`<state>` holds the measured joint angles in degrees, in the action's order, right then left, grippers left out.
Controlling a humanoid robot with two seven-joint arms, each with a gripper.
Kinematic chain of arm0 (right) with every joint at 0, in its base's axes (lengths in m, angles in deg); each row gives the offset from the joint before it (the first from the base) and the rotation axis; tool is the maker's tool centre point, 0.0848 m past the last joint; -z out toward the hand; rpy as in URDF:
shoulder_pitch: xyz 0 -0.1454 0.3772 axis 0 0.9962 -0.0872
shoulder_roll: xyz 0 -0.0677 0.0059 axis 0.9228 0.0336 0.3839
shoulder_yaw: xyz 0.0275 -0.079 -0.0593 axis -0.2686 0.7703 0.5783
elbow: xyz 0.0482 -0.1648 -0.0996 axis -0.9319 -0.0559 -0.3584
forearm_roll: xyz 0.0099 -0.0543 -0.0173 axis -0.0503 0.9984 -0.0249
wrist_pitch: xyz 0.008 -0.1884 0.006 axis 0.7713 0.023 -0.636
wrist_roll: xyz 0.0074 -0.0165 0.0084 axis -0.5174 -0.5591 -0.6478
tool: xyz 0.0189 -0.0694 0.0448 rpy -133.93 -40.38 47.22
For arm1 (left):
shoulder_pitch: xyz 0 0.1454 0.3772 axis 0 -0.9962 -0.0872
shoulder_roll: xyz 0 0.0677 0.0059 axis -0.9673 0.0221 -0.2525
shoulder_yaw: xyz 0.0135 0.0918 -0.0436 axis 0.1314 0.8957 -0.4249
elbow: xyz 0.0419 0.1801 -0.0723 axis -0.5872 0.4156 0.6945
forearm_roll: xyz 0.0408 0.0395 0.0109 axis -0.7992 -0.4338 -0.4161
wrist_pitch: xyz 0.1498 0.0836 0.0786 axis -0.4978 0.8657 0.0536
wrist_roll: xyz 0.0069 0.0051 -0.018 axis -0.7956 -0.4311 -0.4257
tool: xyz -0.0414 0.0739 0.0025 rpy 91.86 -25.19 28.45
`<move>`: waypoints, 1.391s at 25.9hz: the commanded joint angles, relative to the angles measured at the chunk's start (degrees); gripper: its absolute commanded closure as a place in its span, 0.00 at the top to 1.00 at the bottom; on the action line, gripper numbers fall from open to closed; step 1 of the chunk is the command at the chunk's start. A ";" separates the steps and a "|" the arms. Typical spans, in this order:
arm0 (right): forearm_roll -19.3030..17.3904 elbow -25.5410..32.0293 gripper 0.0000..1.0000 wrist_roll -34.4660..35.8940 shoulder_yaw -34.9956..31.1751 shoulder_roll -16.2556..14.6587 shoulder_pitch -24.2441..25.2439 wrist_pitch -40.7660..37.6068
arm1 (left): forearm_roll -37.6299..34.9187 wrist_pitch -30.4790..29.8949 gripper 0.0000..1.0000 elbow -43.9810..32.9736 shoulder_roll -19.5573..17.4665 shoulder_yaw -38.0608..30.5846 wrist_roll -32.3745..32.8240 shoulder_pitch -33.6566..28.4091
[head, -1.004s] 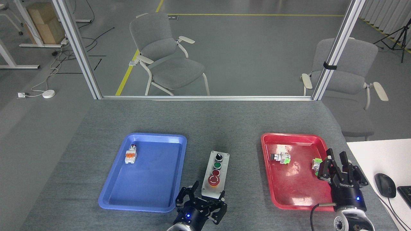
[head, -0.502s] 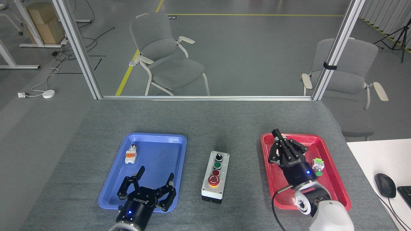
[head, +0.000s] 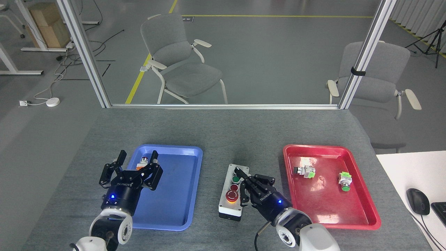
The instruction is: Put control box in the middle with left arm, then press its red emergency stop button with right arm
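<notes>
Two trays are flanking the control box (head: 233, 192), which is lying on the bare grey surface (head: 223, 132) between the blue tray (head: 181, 195) and the red tray (head: 362, 212). The right end effector (head: 240, 181) is hovering over the box's upper controls, fingers drawn narrow, just beside the red emergency stop button (head: 231, 196). The left end effector (head: 134, 165) is standing wide and empty over the blue tray's left rim.

A light-grey face and black base are shown on the control box (head: 231, 195), with a green button (head: 235, 180) and a red emergency stop button (head: 231, 196) ringed in yellow. The table cloth (head: 223, 132) is dark grey; a blue tray (head: 181, 195) and a red tray (head: 334, 205) are seen.
</notes>
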<state>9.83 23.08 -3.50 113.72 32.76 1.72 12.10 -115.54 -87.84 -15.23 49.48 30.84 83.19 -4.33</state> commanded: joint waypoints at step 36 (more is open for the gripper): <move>-1.62 -5.57 0.99 7.38 -18.43 7.69 -3.66 0.08 | 0.39 -1.12 0.99 2.48 1.66 0.85 -3.51 -6.48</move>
<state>9.26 16.44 2.08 102.47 39.62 -0.11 12.63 -115.21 -88.19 -12.87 50.39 30.99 80.44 -9.35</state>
